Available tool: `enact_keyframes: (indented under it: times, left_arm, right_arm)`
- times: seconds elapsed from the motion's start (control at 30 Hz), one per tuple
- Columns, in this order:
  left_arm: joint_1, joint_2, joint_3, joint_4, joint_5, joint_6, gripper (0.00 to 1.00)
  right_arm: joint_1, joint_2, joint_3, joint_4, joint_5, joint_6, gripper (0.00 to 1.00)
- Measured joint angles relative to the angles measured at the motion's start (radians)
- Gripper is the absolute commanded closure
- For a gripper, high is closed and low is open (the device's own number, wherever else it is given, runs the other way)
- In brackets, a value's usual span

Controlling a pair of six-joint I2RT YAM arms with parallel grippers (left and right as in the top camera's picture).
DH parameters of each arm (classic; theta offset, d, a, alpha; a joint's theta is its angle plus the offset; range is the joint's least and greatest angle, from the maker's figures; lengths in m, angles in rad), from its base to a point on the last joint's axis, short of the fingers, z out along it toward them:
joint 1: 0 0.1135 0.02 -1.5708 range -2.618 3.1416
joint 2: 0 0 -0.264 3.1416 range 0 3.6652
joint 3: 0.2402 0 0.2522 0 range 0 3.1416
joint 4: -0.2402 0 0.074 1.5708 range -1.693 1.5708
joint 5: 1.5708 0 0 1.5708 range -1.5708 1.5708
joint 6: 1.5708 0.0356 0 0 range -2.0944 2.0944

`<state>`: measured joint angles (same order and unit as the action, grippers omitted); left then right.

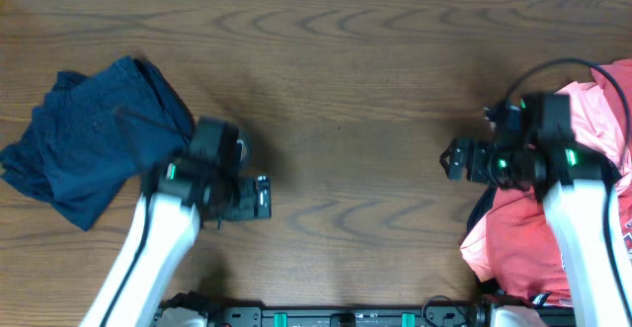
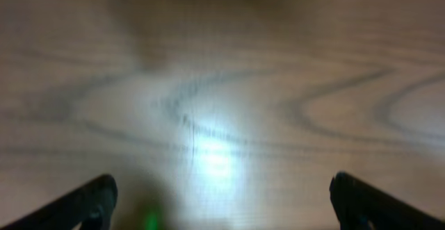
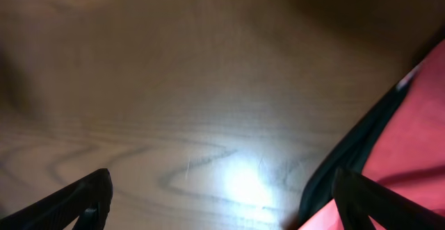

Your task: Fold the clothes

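Note:
A crumpled dark blue garment (image 1: 84,134) lies at the left of the wooden table (image 1: 346,80). A pile of coral-red clothes (image 1: 592,189) with a dark piece lies at the right edge; its red and dark edge shows in the right wrist view (image 3: 389,153). My left gripper (image 1: 259,197) is open and empty over bare wood, just right of the blue garment; in its wrist view (image 2: 222,202) only wood lies between the fingers. My right gripper (image 1: 456,159) is open and empty, just left of the red pile; in its wrist view (image 3: 222,202) one finger is beside the cloth.
The table's middle shows bare wood grain. A black cable (image 1: 553,70) loops above the right arm. The arm bases and a black rail (image 1: 346,317) run along the front edge.

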<state>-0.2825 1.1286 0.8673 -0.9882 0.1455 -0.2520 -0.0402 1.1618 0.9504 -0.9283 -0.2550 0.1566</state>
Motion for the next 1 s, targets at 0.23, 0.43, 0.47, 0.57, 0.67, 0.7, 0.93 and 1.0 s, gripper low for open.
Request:
enact_keyframes:
  times: [0.23, 0.43, 0.47, 0.57, 0.67, 0.7, 0.93, 1.0]
  left_arm:
    - [-0.104, -0.398, -0.16, 0.126, -0.096, -0.042, 0.02]
    - [-0.106, -0.529, -0.169, 0.183, -0.131, -0.048, 0.02]
    - [-0.106, -0.536, -0.169, 0.182, -0.132, -0.048, 0.02]
    - [-0.106, -0.538, -0.169, 0.182, -0.135, -0.052, 0.02]
    - [-0.106, -0.538, -0.17, 0.182, -0.138, -0.055, 0.02]
    - [-0.106, -0.538, -0.17, 0.182, -0.138, -0.056, 0.02]
    - [-0.106, -0.539, -0.17, 0.182, -0.139, -0.059, 0.02]
    - [-0.106, -0.539, -0.17, 0.182, -0.139, -0.059, 0.02]
  right_arm:
    - [0.0, -0.416, -0.19, 0.119, 0.051, 0.003, 0.01]
    - [0.0, -0.566, -0.235, 0.126, 0.064, 0.003, 0.01]
    - [0.0, -0.574, -0.235, 0.121, 0.065, 0.003, 0.01]
    - [0.0, -0.583, -0.235, 0.106, 0.066, 0.003, 0.01]
    - [0.0, -0.582, -0.238, 0.095, 0.069, 0.003, 0.01]
    - [0.0, -0.582, -0.239, 0.094, 0.069, 0.003, 0.01]
    - [0.0, -0.582, -0.24, 0.095, 0.069, 0.003, 0.01]
    - [0.0, -0.582, -0.24, 0.094, 0.07, 0.003, 0.01]
